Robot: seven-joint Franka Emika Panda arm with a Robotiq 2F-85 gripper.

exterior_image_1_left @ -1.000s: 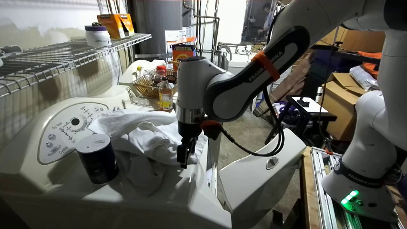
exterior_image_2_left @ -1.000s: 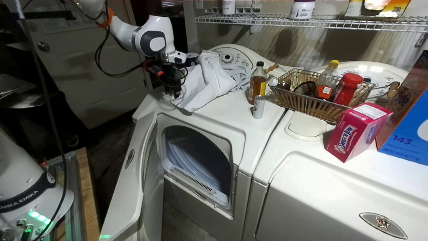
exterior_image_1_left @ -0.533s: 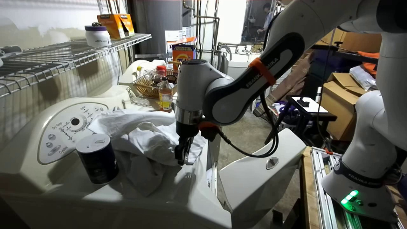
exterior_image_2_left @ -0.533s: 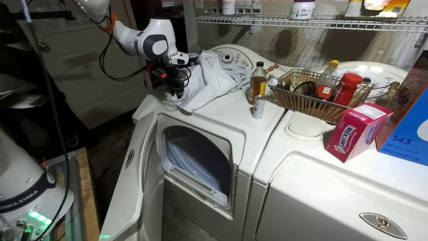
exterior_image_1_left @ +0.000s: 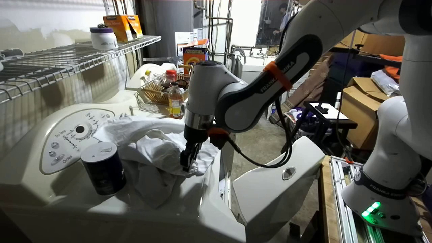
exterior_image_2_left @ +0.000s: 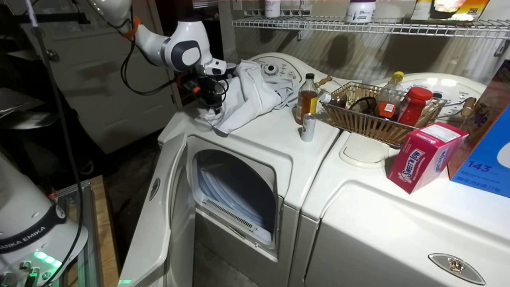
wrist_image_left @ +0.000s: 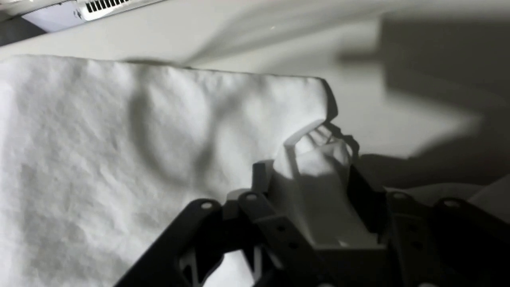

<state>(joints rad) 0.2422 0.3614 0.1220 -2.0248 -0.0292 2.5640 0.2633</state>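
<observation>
The step in hand looks to be taking hold of the white cloth (wrist_image_left: 99,179): the hand (wrist_image_left: 308,175) points down, its 2 fingers apart with a pleated fold standing between them. Whether they clamp that fold or merely flank it cannot be told (cloth and black fingers meet in shadow). The cloth lies crumpled on top of the dryer (exterior_image_2_left: 263,137); in an exterior view it spreads from the hand, at left, toward the control panel (exterior_image_2_left: 287,63) on the far side. As a judgement, the next move calls for a firm pinch on the fold, since loose fabric could slip out.

Counted, there is 1 cloth, 1 dark canister (exterior_image_1_left: 104,175) with a pale lid, 1 amber bottle (exterior_image_2_left: 306,103) and, just beside it on the near side, 1 small can (exterior_image_2_left: 308,128). Farther right stands 1 basket (exterior_image_2_left: 366,125) with at least 3 containers (exterior_image_2_left: 414,105), then 1 pink box (exterior_image_2_left: 426,159) and 1 blue detergent box (exterior_image_2_left: 482,171). The wire shelf (exterior_image_2_left: 390,28), on the far side, carries at least 2 white jars (exterior_image_2_left: 360,14) and 1 orange box (exterior_image_1_left: 121,27).
</observation>
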